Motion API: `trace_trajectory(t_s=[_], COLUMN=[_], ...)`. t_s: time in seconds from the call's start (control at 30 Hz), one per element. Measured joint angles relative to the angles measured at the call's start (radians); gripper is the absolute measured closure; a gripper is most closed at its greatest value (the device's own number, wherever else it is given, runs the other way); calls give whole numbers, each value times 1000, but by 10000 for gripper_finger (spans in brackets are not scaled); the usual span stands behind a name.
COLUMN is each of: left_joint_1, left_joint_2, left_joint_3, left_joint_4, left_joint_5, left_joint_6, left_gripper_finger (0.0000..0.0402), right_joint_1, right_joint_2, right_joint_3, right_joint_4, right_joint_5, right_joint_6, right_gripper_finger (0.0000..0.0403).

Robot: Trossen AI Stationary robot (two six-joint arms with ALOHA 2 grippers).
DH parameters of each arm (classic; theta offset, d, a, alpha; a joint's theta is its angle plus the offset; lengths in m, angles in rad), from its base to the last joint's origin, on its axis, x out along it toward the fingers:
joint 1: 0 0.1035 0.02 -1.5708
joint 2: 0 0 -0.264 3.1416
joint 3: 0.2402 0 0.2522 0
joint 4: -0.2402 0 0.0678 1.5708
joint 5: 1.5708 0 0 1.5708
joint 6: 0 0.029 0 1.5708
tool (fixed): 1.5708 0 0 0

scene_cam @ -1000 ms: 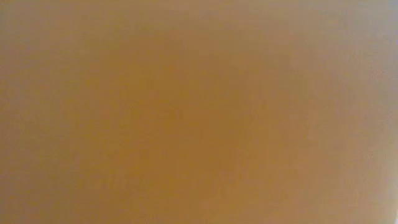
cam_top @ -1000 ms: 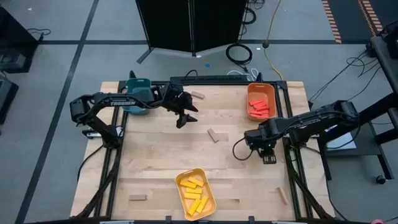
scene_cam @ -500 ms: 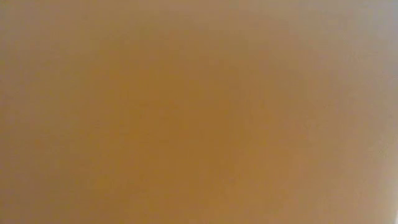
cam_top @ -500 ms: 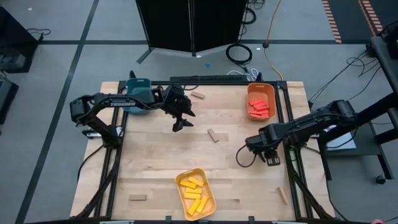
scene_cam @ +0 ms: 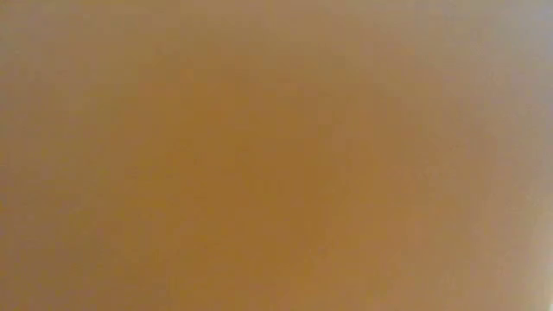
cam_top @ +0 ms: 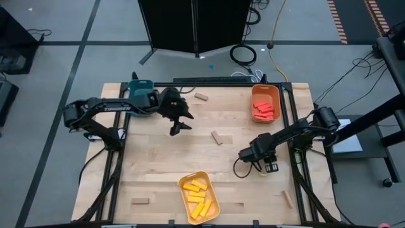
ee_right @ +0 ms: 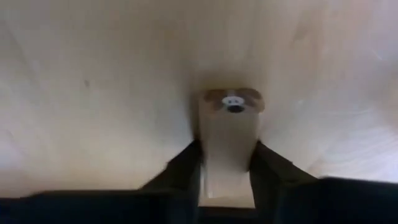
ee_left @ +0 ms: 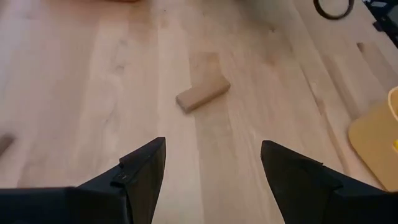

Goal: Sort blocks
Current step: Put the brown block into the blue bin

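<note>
Block ahead: tan block (ee_left: pixel 203 93) lies on the table just beyond the left gripper (ee_left: pixel 212 163), long axis slanted across its wide, empty jaws.
Right gripper: right gripper (ee_right: pixel 227 163) clamps another tan block (ee_right: pixel 229 127) endwise between its fingers.

A tray of blocks (cam_top: pixel 199 197) is sitting at the table's (cam_top: pixel 158 171) near edge, centre. Another filled tray (cam_top: pixel 265 103) is lying at the far right corner, and a third tray (cam_top: pixel 140 95) at the far left. Loose blocks are lying apart: one (cam_top: pixel 201 97) at the far edge, one (cam_top: pixel 217 137) mid-table, one (cam_top: pixel 140 201) near left, one (cam_top: pixel 287 199) near right.
</note>
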Motion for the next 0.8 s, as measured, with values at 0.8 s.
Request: trace_trajectory(t_s=[0.8], left_joint_1=[-289], left_joint_2=[131], left_joint_3=[-302], left_joint_4=[1357], left_joint_5=[-216], left_joint_6=[-435], left_gripper_finger=[141], right_joint_1=[-118], right_joint_2=[-406], right_joint_3=[53], right_joint_4=[1026], right_joint_5=[398], right_joint_6=[48], right_gripper_finger=[386])
